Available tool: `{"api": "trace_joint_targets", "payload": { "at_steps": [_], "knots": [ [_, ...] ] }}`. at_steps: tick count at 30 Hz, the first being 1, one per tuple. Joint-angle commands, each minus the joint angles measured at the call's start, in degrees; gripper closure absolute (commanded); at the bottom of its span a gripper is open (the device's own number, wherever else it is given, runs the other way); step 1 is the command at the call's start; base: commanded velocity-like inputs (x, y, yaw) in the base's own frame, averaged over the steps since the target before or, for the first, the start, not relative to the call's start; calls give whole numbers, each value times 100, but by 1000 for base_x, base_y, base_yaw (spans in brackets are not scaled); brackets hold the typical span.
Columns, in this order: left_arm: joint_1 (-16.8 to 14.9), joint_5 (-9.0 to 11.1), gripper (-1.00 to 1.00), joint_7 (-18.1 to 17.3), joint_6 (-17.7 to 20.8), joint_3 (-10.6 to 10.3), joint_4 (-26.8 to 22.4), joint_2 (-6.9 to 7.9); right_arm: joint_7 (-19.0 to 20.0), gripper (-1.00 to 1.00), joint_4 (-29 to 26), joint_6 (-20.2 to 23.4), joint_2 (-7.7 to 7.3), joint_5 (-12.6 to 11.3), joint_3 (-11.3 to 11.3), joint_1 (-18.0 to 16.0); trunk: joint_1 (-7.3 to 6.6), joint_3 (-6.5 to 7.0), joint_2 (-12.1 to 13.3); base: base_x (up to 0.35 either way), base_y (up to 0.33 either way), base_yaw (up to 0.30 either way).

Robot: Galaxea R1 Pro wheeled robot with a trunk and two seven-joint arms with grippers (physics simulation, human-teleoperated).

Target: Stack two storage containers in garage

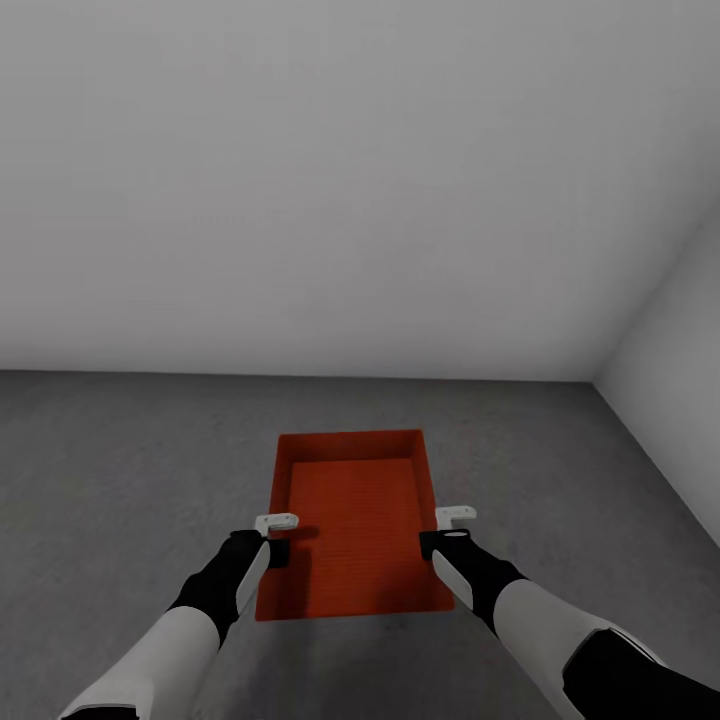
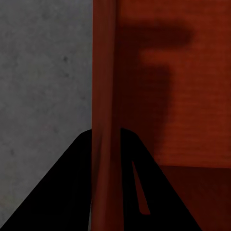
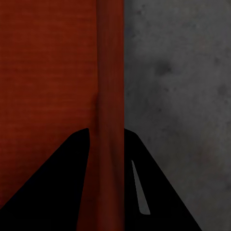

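A red-orange rectangular open-topped storage container (image 1: 352,520) with low plain walls and a flat, faintly ribbed bottom is seen in the lower centre of the head view, its long axis pointing away from the camera. It is set level above the grey speckled concrete floor (image 1: 120,470), below the plain white walls (image 1: 340,180) of the garage.

**Right gripper astride the bin wall**

The right gripper (image 3: 105,183) has its two black fingers (image 3: 53,183) on either side of the red-orange storage container's (image 3: 43,72) side wall. Beyond the wall lies grey speckled concrete floor (image 3: 183,96).
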Motion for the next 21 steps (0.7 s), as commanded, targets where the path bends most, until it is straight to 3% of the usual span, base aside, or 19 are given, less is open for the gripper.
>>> {"api": "trace_joint_targets", "payload": {
  "at_steps": [1, 6, 17, 21],
  "knots": [
    [1, 91, 100, 44, 27, 37, 1, 0, -204, 100, -23, 31, -84, 189, -108, -8, -1, -13, -2, 0, 0, 0],
    [1, 91, 100, 44, 27, 37, 1, -2, -204, 100, -23, 28, -86, 191, -109, -8, -1, -28, -2, 0, 0, -48],
    [1, 91, 100, 44, 27, 37, 1, 2, -204, 100, -23, 28, -81, 188, -110, -8, -1, -29, -2, 0, 0, -204],
    [1, 91, 100, 44, 27, 37, 1, 0, -204, 100, -23, 28, -82, 189, -110, -8, 87, -101, -162, 0, 0, -16]
  ]
}}
